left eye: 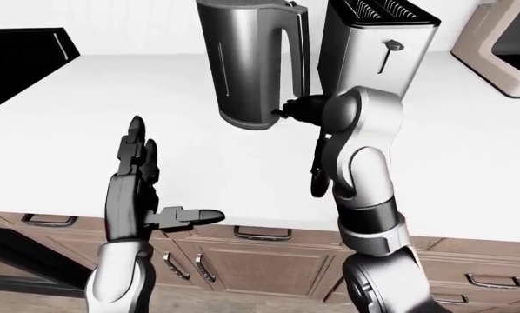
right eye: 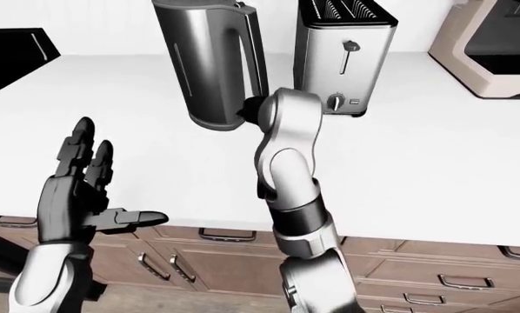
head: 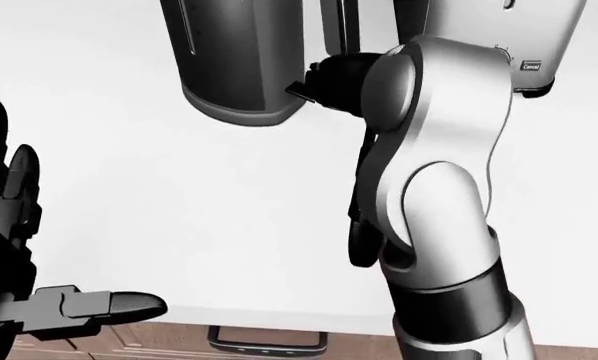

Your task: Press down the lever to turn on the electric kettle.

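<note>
One electric kettle (left eye: 247, 62) and one toaster (right eye: 340, 55) stand on the table (right eye: 434, 156). One beige appliance (right eye: 495, 45) sits at the right edge. Two hands show: the left hand (left eye: 136, 189) and the right hand (head: 334, 82).
</note>
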